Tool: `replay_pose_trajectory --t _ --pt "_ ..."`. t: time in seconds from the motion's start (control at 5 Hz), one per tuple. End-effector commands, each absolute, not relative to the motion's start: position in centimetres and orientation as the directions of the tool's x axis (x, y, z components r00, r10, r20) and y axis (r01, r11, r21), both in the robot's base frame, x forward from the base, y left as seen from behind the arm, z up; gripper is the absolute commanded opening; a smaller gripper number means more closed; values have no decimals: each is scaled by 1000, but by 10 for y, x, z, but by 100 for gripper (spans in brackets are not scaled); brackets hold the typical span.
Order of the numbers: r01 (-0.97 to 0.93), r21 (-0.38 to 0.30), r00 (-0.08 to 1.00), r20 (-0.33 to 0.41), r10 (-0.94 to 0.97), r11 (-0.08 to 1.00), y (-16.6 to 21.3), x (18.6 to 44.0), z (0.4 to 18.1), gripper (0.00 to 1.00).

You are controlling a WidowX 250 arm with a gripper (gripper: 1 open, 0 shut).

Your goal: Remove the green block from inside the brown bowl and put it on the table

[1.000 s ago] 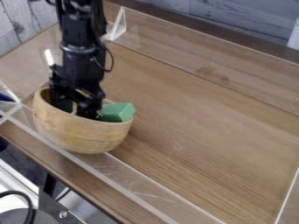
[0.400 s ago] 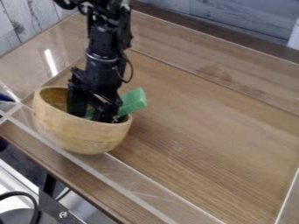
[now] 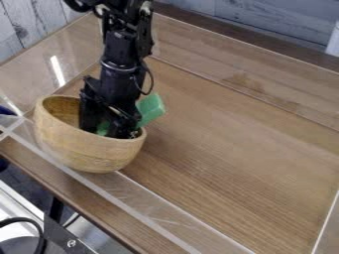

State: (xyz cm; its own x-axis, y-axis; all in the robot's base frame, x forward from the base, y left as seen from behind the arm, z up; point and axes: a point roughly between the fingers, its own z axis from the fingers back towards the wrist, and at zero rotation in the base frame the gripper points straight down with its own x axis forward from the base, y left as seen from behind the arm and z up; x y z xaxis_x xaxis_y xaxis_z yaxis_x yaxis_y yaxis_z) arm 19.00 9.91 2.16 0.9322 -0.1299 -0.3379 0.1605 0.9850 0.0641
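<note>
Camera: green block [image 3: 154,107] tilted on brown bowl [image 3: 73,144] rim, beside end effector [image 3: 111,125].

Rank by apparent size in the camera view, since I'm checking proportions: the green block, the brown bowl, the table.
1. table, fills most of the view
2. brown bowl
3. green block, partly hidden behind the gripper, clearly smallest

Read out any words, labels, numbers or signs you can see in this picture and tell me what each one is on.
None: no readable text shows anywhere.
The gripper, the green block, the brown bowl and the table bear no lettering, label or number that can be made out.
</note>
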Motion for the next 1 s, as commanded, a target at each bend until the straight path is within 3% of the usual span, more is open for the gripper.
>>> replay_pose_trajectory --t 0.0,0.8 --pt "151 53 902 -417 -115 987 104 164 3 100" --pt "80 152 893 -449 -3 985 100 159 -1 100"
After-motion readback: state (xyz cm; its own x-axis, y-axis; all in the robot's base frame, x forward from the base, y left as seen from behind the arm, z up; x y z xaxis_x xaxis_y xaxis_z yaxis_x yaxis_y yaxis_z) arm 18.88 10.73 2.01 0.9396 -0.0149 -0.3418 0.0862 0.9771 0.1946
